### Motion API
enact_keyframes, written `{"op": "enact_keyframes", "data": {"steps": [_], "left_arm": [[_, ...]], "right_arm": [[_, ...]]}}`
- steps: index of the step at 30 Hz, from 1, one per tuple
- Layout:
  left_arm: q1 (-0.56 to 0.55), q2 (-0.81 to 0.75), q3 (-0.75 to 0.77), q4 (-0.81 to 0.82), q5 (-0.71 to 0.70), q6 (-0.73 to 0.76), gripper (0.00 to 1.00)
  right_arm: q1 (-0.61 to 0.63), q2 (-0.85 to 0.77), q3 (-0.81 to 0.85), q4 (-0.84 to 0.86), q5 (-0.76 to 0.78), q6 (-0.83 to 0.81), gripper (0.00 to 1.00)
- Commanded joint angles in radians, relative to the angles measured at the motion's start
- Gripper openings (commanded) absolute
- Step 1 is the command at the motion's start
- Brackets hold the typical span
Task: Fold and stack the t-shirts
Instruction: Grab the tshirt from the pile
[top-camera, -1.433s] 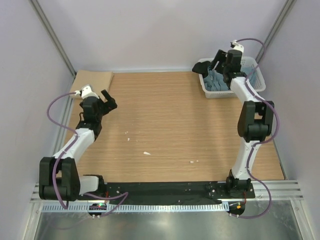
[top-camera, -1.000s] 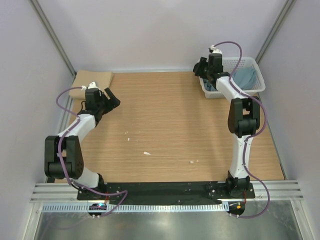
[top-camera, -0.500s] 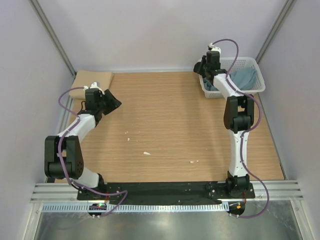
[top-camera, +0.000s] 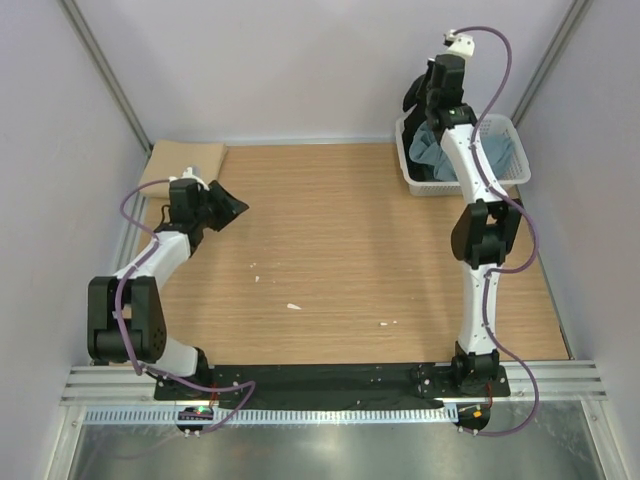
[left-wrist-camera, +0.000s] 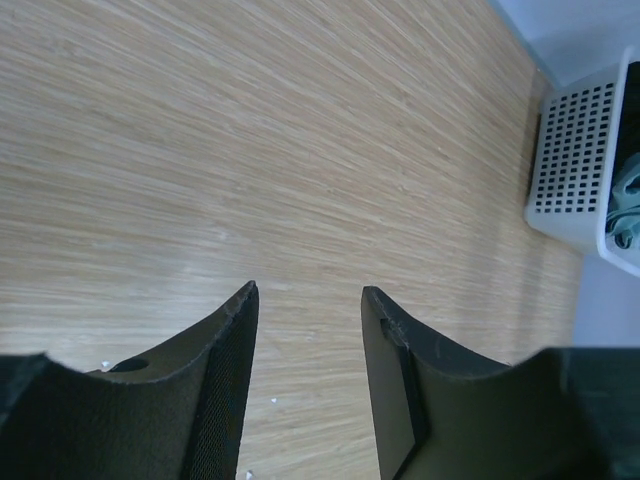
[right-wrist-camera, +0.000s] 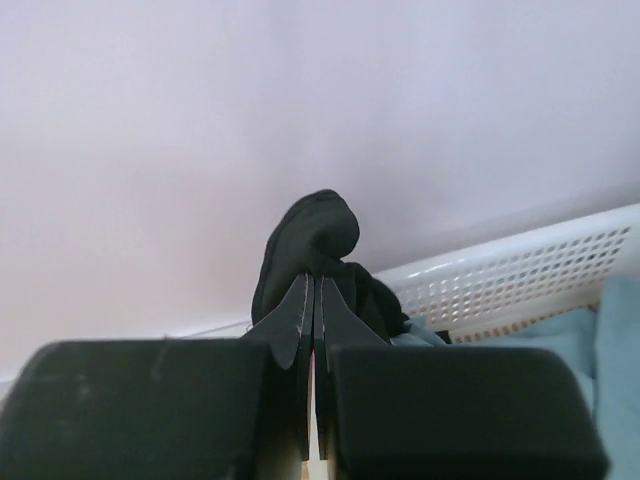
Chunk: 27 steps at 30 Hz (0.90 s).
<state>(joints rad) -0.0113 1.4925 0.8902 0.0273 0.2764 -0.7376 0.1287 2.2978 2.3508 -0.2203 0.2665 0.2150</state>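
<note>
Black shirt (right-wrist-camera: 315, 230) is pinched in your right end effector (right-wrist-camera: 312, 285), closed just above the basket (right-wrist-camera: 500, 275), where blue-grey shirts (top-camera: 432, 152) lie. Your left end effector (left-wrist-camera: 305, 295) stands part open, empty, well left of the basket over the worktop (top-camera: 340, 250).

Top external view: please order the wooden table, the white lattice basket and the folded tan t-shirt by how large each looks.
1. wooden table, by far the largest.
2. white lattice basket, partly covered by the right arm.
3. tan t-shirt, somewhat smaller; both sit at the far edge, so nearness hardly matters.
</note>
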Motion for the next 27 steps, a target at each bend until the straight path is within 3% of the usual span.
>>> {"op": "enact_keyframes", "data": {"steps": [1, 7, 12, 17, 23, 27], "left_arm": [[-0.007, -0.075, -0.034, 0.056, 0.055, -0.045, 0.47], [-0.042, -0.184, -0.105, 0.023, 0.072, -0.065, 0.50], [-0.094, -0.276, -0.140, -0.024, 0.063, -0.074, 0.53], [-0.134, -0.359, -0.155, -0.063, 0.067, -0.106, 0.52], [-0.145, -0.425, -0.136, -0.089, 0.076, -0.112, 0.64], [-0.145, -0.445, -0.109, -0.124, 0.072, -0.118, 0.65]], "right_arm": [[0.005, -0.170, 0.039, 0.149, 0.068, -0.048, 0.01], [-0.020, -0.235, 0.243, 0.315, 0.109, -0.118, 0.01], [-0.142, -0.218, 0.321, 0.340, 0.105, 0.085, 0.01], [-0.156, -0.279, 0.281, 0.369, 0.039, 0.199, 0.01], [-0.162, -0.340, 0.338, 0.429, 0.046, 0.322, 0.01], [-0.186, -0.394, 0.331, 0.441, 0.037, 0.486, 0.01]]}}
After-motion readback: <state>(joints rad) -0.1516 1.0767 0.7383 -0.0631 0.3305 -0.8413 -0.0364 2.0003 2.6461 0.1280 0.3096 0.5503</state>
